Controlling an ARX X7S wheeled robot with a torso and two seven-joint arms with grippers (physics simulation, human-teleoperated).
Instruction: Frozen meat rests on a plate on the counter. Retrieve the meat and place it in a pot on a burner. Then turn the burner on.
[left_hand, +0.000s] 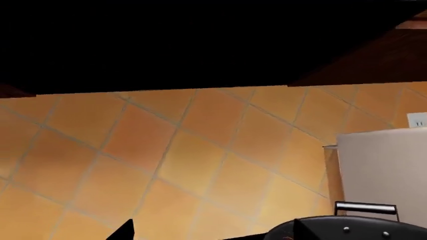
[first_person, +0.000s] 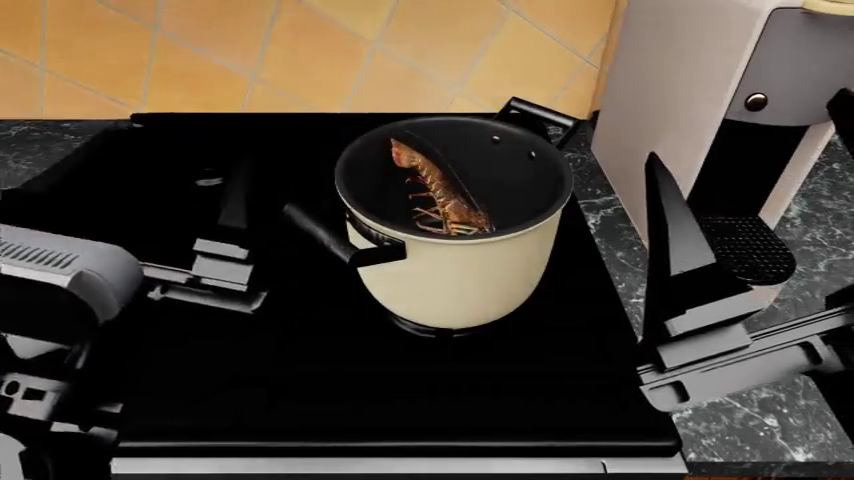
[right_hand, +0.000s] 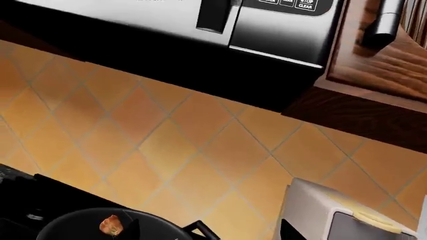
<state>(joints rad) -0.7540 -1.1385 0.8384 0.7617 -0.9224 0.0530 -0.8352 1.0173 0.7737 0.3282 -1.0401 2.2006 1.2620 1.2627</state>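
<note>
The cream pot (first_person: 461, 265) with a black inside stands on the black cooktop (first_person: 334, 400). The reddish-brown meat (first_person: 438, 195) lies inside it. The burner under the pot is hidden. My left gripper (first_person: 160, 205) is open and empty, left of the pot above the cooktop; one finger (first_person: 236, 195) shows. My right gripper (first_person: 754, 170) is open and empty, right of the pot, in front of the coffee machine. The right wrist view shows the pot (right_hand: 80, 225) and the meat (right_hand: 110, 225). The pot rim shows in the left wrist view (left_hand: 353, 230). The plate is out of view.
A white coffee machine (first_person: 694, 90) stands on the dark marble counter (first_person: 787, 420), close to the pot's right. An orange tiled wall (first_person: 334, 50) is behind the cooktop. A microwave (right_hand: 220, 20) hangs above. No knobs show.
</note>
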